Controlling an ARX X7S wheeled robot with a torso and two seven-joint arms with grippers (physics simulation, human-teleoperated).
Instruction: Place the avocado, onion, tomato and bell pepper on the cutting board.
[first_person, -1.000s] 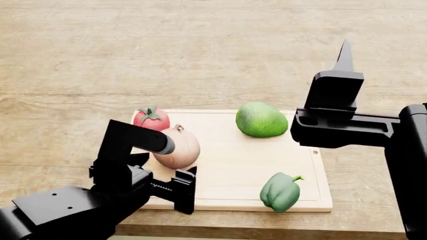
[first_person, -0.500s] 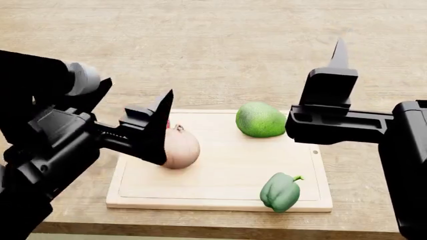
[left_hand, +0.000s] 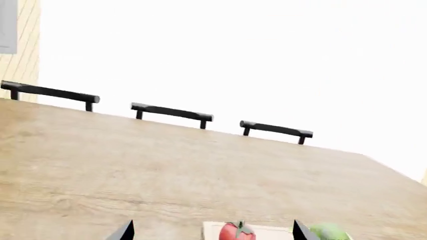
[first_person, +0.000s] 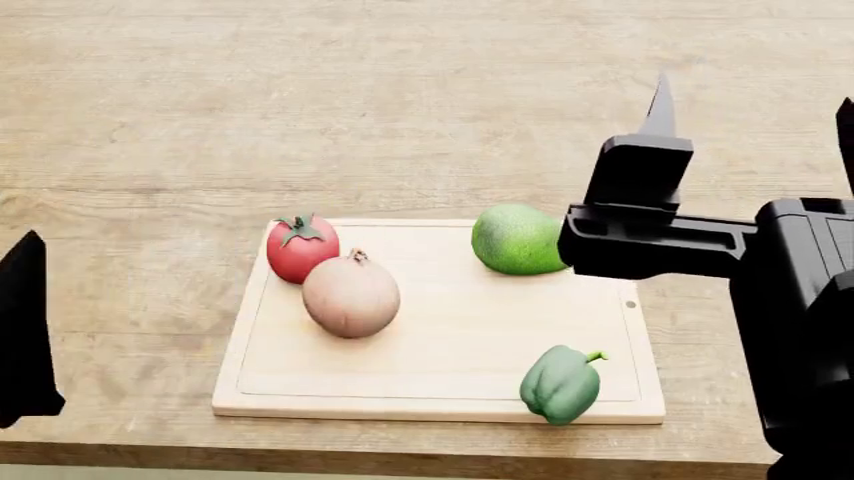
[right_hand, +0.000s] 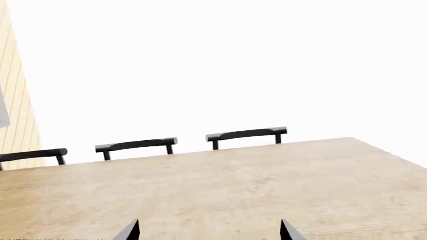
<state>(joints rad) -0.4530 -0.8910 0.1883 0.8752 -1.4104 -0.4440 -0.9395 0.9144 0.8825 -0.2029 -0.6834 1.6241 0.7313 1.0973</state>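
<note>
We see avocado (first_person: 519, 239), onion (first_person: 351, 294), tomato (first_person: 302, 248) and bell pepper (first_person: 561, 384) resting on the cutting board (first_person: 454, 330), so both grippers, left gripper (left_hand: 210, 233) and right gripper (right_hand: 209, 231), spread empty, hang clear.

The right arm reaches in from the right, level, its right gripper (first_person: 754, 105) pointing to the far side with fingers spread wide and nothing between them. The left gripper (left_hand: 212, 232) shows only as one dark finger at the near left edge.
</note>
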